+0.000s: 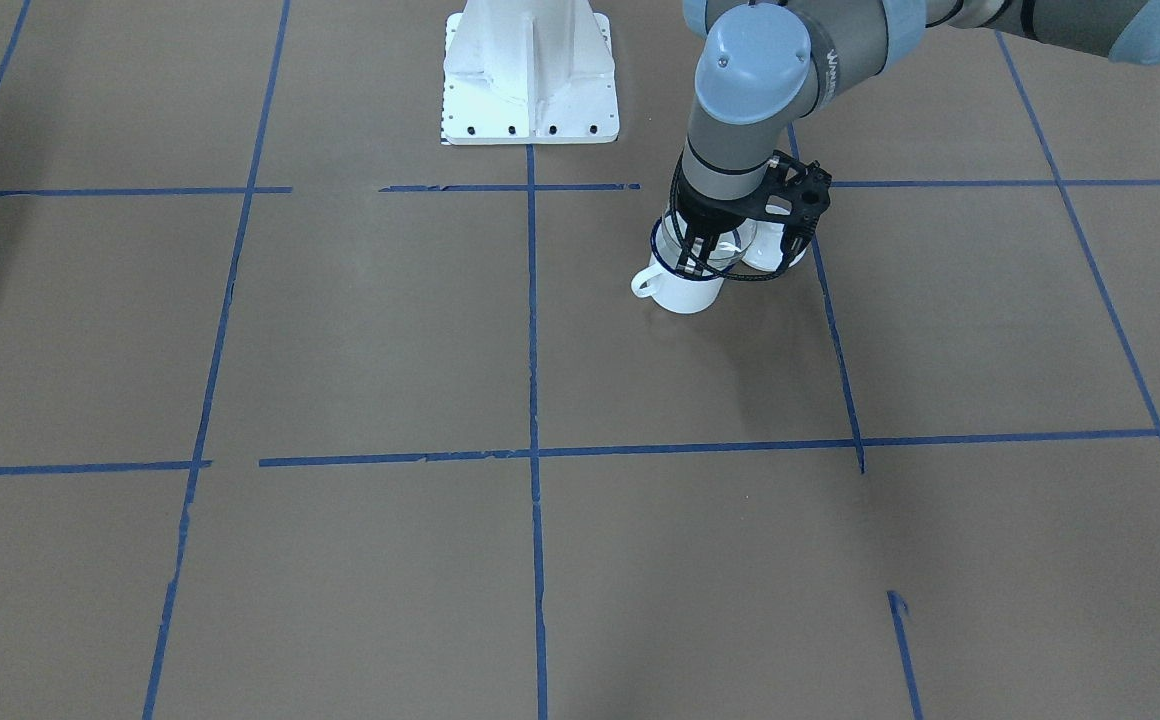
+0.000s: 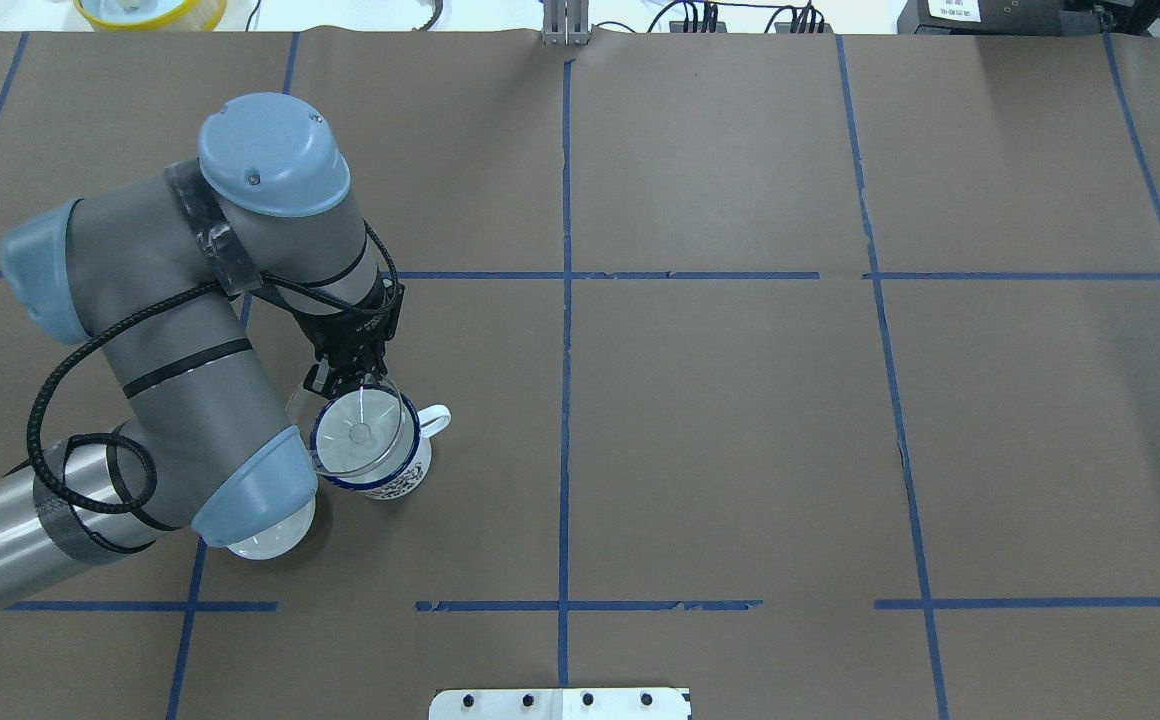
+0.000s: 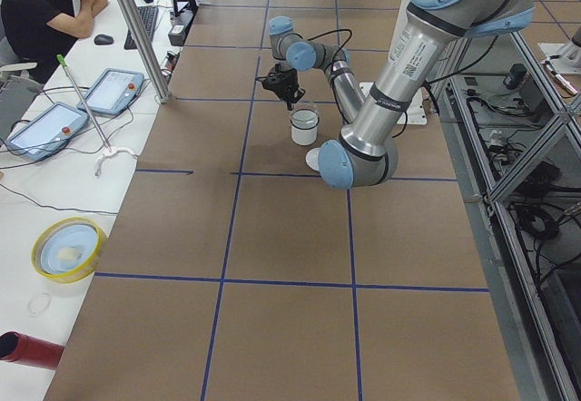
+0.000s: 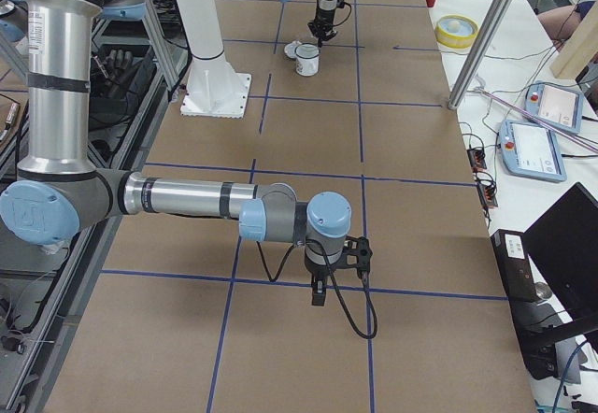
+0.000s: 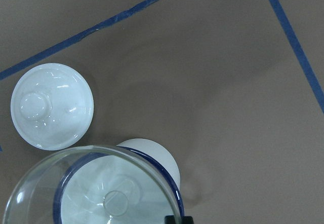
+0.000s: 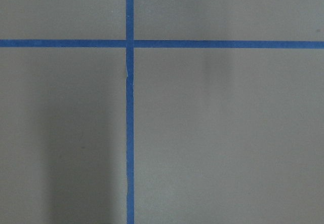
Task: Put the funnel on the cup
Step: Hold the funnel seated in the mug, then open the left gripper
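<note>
- Front-facing: across the table [image 1: 340, 330] from the robot, facing its base [image 1: 530, 80], steeply down.
- Overhead: behind the robot, forward and down; same cup [image 2: 402, 478] and funnel [image 2: 360, 432] as in the front view.
- Side views: from the table's two ends, far back, along its length.
- Left wrist: close above funnel, cup and lid [image 5: 52, 106].
- Right wrist: close, straight down on a tape cross [image 6: 130, 43].

A brown worktop [image 2: 740, 450] carries a grid of blue tape lines [image 2: 565, 400]. Beside the worktop, a white side desk [image 3: 45, 179] holds two tablets [image 3: 113, 91] and a yellow bowl [image 3: 65, 249]. A metal post [image 3: 136, 29] rises at the worktop's edge.
</note>
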`<action>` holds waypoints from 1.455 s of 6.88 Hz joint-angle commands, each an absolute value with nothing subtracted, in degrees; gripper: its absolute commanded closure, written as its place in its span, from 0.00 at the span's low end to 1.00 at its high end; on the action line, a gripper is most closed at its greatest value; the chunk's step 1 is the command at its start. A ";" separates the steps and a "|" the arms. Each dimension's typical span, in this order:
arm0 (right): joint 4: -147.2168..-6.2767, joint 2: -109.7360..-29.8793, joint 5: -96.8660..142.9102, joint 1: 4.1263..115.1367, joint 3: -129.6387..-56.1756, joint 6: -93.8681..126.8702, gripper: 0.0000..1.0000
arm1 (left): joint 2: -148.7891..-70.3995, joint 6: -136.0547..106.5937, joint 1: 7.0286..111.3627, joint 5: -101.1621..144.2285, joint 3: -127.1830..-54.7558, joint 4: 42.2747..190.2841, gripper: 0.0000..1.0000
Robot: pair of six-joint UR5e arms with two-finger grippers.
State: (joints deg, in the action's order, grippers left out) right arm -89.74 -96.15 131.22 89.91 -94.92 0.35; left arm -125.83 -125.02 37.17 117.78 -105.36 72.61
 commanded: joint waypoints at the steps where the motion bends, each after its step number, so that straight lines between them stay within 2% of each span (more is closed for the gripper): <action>1: -89.74 -96.15 131.22 89.91 -94.92 0.35 0.00 | -125.86 -124.98 37.00 117.77 -105.12 73.21 1.00; 6: -89.74 -96.15 131.22 89.91 -94.92 0.35 0.00 | -125.60 -124.98 36.04 117.77 -103.63 74.44 1.00; 7: -89.74 -96.15 131.22 89.91 -94.92 0.35 0.00 | -125.60 -124.98 36.04 117.77 -103.62 74.44 0.96; 8: -89.74 -96.15 131.22 89.91 -94.92 0.35 0.00 | -125.60 -124.55 36.04 117.77 -103.62 74.53 0.74; 9: -89.74 -96.15 131.22 89.91 -94.92 0.35 0.00 | -125.68 -125.06 35.86 117.69 -103.62 74.44 0.01; 10: -89.74 -96.15 131.22 89.91 -94.92 0.35 0.00 | -125.68 -124.98 35.69 117.51 -103.45 74.44 0.00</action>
